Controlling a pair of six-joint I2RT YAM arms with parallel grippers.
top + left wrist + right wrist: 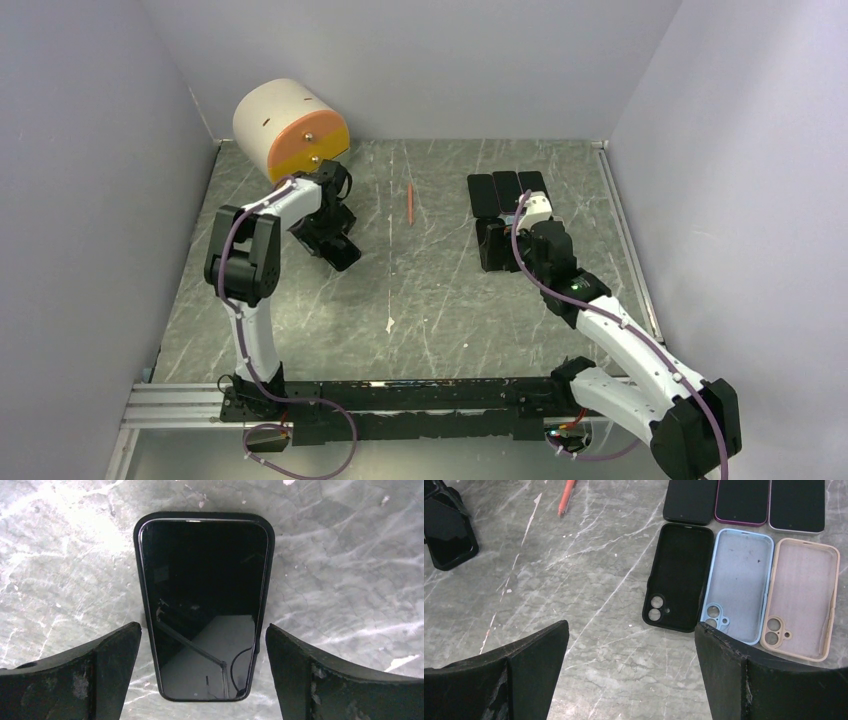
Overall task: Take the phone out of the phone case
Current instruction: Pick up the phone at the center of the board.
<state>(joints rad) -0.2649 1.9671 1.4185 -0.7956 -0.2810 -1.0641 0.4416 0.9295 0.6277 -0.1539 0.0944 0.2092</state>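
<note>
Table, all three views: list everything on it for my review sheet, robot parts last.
cased phone: 1, black, screen up, left half of the table
bare phones: 3, black, purple-edged, silver-edged, row at far right
empty cases: 3, black, light blue, beige, row just nearer than the phones
pen: 1, orange-red, far centre
cylinder: 1, cream with orange face, far left corner
table: 1, grey marbled
left gripper: 1, black, open, over the cased phone
right gripper: 1, black, open, by the empty cases

The cased phone [202, 605] lies left of the pen [410, 203], with three empty cases [736, 585] before three phones [742, 500] at right
</note>
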